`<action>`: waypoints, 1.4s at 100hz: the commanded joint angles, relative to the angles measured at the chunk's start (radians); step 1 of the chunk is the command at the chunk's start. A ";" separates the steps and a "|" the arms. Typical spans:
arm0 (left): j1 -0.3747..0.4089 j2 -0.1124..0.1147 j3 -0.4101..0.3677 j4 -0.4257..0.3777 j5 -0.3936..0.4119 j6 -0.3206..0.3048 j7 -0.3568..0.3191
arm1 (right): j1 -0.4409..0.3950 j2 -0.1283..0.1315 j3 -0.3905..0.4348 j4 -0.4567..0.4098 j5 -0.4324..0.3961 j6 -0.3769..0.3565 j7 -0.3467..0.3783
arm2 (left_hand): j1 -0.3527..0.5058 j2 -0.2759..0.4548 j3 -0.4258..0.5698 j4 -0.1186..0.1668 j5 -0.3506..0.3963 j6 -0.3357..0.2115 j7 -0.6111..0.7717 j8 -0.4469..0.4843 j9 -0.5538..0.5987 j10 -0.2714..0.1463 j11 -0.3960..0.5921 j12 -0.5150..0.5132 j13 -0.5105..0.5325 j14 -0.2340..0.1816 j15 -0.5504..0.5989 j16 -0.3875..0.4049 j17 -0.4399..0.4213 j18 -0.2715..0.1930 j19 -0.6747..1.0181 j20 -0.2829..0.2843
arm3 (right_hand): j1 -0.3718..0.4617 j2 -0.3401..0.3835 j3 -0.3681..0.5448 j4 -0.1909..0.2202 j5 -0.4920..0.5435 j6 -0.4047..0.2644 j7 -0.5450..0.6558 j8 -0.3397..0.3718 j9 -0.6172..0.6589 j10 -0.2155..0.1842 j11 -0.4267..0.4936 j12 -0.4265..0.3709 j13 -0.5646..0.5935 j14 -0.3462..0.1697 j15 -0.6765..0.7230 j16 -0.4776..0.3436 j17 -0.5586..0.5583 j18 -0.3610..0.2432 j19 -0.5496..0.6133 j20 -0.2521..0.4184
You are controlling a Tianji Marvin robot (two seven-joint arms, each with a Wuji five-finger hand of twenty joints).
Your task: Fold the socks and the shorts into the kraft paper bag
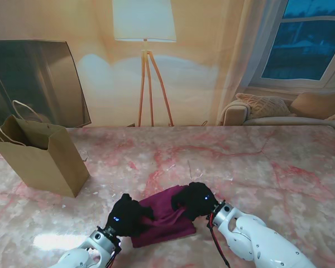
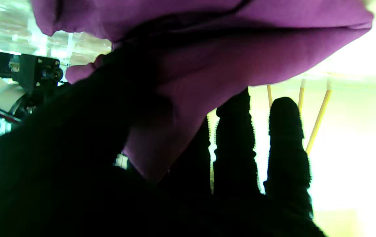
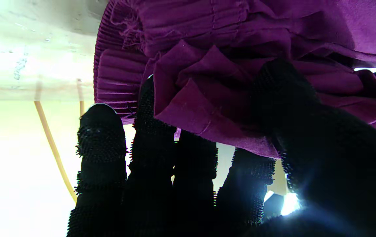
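Both hands pinching soft purple shorts, well right of the kraft paper bag (image 1: 44, 159).

Stand view: shorts (image 1: 166, 216) lie limp between left hand (image 1: 127, 215) and right hand (image 1: 195, 200). Left wrist: thumb and fingers (image 2: 234, 144) close on a light cloth fold. Right wrist: fingers (image 3: 100, 138) clamp gathered fabric beside the ribbed waistband (image 3: 115, 72), probably the firmer hold.

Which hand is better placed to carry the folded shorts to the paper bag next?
Left, probably. The left hand grips the shorts on the side nearer the kraft paper bag, standing to the left. The right hand would have to cross over.
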 commanded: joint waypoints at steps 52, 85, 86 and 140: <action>0.159 0.029 -0.153 -0.182 -0.027 -0.151 -0.283 | -0.079 0.041 0.057 -0.094 -0.106 -0.004 0.080 | -0.318 0.360 -0.339 0.109 -0.071 0.124 -0.333 0.130 -0.487 0.130 -0.040 -0.377 -0.374 0.071 -0.278 -0.047 -0.252 -0.004 -0.297 0.096 | -0.177 -0.057 0.049 0.010 -0.077 0.060 -0.127 -0.159 -0.197 -0.032 -0.060 -0.102 -0.209 -0.037 -0.144 -0.036 -0.150 -0.032 -0.108 0.045; 0.204 0.024 -0.258 -0.272 -0.038 -0.230 -0.308 | -0.192 0.050 0.194 -0.228 -0.153 -0.012 0.162 | -0.298 0.528 -0.509 0.147 -0.202 0.155 -0.474 0.122 -0.590 0.130 -0.099 -0.433 -0.441 0.048 -0.374 -0.118 -0.293 -0.010 -0.410 0.081 | -0.327 -0.033 0.051 0.160 -0.198 0.159 -0.309 -0.045 -0.354 0.002 -0.175 -0.198 -0.362 -0.023 -0.304 -0.141 -0.285 0.001 -0.265 0.028; 0.205 0.024 -0.262 -0.275 -0.041 -0.231 -0.310 | -0.195 0.050 0.197 -0.231 -0.154 -0.011 0.162 | -0.296 0.527 -0.509 0.147 -0.203 0.155 -0.475 0.121 -0.590 0.128 -0.099 -0.433 -0.440 0.047 -0.375 -0.119 -0.293 -0.010 -0.411 0.081 | -0.329 -0.032 0.050 0.160 -0.201 0.160 -0.313 -0.046 -0.356 0.002 -0.177 -0.202 -0.362 -0.023 -0.309 -0.146 -0.285 0.004 -0.273 0.026; 0.129 0.036 -0.354 -0.332 -0.052 -0.186 -0.537 | -0.265 0.038 0.268 -0.280 -0.150 0.038 0.124 | 0.032 0.299 0.079 0.095 -0.288 0.189 -0.523 0.065 -0.602 0.107 -0.082 -0.455 -0.377 0.011 -0.383 -0.184 -0.148 -0.123 -0.391 -0.019 | -0.318 0.022 0.024 0.168 -0.230 0.198 -0.338 -0.054 -0.378 0.007 -0.182 -0.225 -0.374 -0.021 -0.350 -0.183 -0.326 0.033 -0.367 0.003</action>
